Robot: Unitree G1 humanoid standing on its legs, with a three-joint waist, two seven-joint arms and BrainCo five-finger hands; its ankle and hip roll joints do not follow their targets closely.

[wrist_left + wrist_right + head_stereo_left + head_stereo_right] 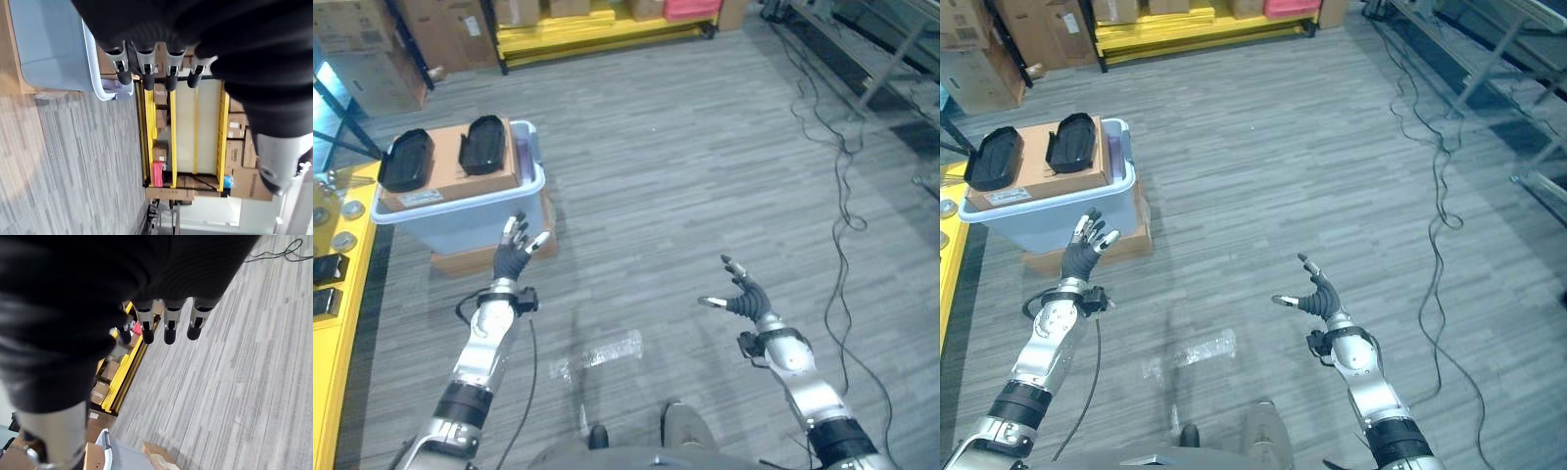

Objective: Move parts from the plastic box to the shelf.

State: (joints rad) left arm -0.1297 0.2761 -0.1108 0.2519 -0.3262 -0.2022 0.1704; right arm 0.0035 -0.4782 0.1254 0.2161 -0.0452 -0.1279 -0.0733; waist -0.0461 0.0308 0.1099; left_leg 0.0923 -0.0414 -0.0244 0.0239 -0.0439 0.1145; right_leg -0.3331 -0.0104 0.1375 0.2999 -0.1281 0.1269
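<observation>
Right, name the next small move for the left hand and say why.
Probably reach the left hand up and forward to the nearer black part lying on the cardboard atop the plastic box: both hands are open, and the right hand hovers over bare floor.

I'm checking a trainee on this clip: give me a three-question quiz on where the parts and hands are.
1. True or false: the left hand holds a black part.
2. The two black parts lie on: A) the grey floor B) a cardboard box in the plastic box C) the yellow shelf.
3. Fill in: the right hand hangs over the ____.

Key: 1 false, it is open beside the plastic box; 2 B; 3 floor.
</observation>
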